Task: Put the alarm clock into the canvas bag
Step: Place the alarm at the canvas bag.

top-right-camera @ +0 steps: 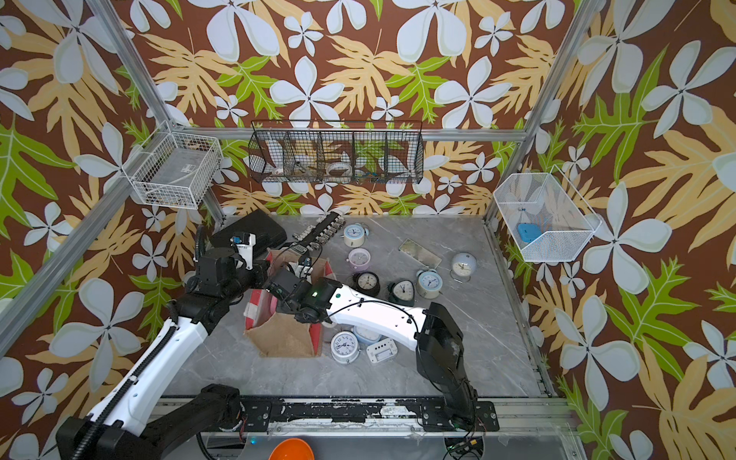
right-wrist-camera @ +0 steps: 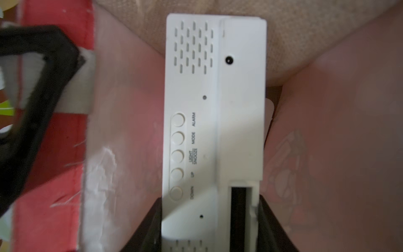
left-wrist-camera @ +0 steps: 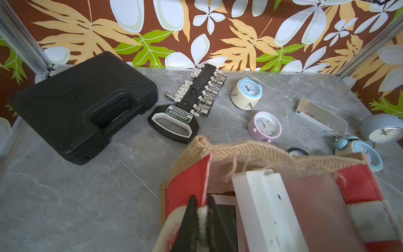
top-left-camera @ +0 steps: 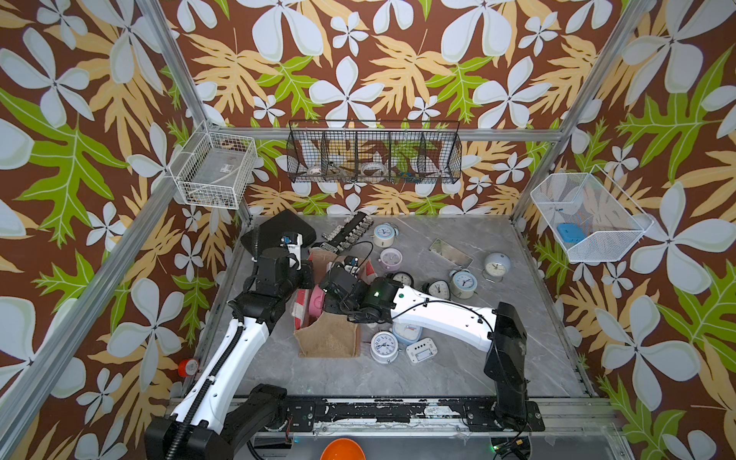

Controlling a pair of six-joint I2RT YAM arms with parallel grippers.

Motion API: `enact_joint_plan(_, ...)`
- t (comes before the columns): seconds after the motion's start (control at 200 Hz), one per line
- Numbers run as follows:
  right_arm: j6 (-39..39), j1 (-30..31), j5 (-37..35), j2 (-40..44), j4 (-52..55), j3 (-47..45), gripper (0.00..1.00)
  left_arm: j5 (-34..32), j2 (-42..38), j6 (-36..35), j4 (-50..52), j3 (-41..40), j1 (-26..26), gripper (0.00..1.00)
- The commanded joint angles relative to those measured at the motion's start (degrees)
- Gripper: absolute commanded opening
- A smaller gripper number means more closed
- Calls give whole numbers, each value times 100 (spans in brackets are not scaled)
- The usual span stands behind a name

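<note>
Inside the coarse burlap canvas bag [left-wrist-camera: 261, 150], right gripper [right-wrist-camera: 210, 218] clamps boxy white plastic alarm clock [right-wrist-camera: 216, 98] — left gripper [left-wrist-camera: 201, 209] pinches striped rim.

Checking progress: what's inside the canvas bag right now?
A white digital alarm clock, held by the right gripper, is inside the canvas bag; below it shows a white-framed dark screen. A pink round thing also shows; the rest is hidden.

Grey marbled surface [top-left-camera: 438, 370]. Far left corner: black plastic case [left-wrist-camera: 82, 104], with a black socket rail [left-wrist-camera: 196, 96] just beside it.

Centre-left: tan burlap canvas bag [top-left-camera: 328, 338], standing.

Far side: cream blue-rimmed clock [left-wrist-camera: 246, 92], lilac round clock [left-wrist-camera: 265, 126], glassy rectangular plate [top-left-camera: 451, 252], pale blue round clock [top-left-camera: 497, 264].

Middle: black round clock [top-left-camera: 402, 278], black triangular clock [top-left-camera: 438, 288], cream twin-bell clock [top-left-camera: 464, 283].

Near side, beside the bag: silver round clock [top-left-camera: 384, 346], white rectangular digital clock [top-left-camera: 421, 350].
</note>
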State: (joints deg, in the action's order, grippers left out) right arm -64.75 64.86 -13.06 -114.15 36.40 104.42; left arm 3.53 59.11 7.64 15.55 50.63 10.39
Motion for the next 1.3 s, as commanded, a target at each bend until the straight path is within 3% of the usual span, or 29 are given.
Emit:
enact_joint_plan(0.0, 70, -33, -21, -265, 322, 162, 31, 91, -30, 35, -120, 26, -2, 0)
enact_joint_plan(0.34, -1, -162, 83, -809, 398, 201, 36, 102, -48, 36, -123, 26, -2, 0)
enact_joint_plan(0.525, -66, -169, -66, -1027, 650, 349, 54, 78, -55, 22, -119, 26, -2, 0)
enact_joint_plan(0.636, -74, -170, -213, -1101, 934, 577, 72, 97, -40, 20, -108, 34, -2, 0)
enact_joint_plan(0.771, -47, -158, -279, -1019, 1001, 663, 79, 111, -23, 34, -105, 43, -7, 0)
enact_joint_plan(1.296, 530, -150, -640, 41, 904, 716, 75, 98, 52, 35, -96, 43, -2, 0)
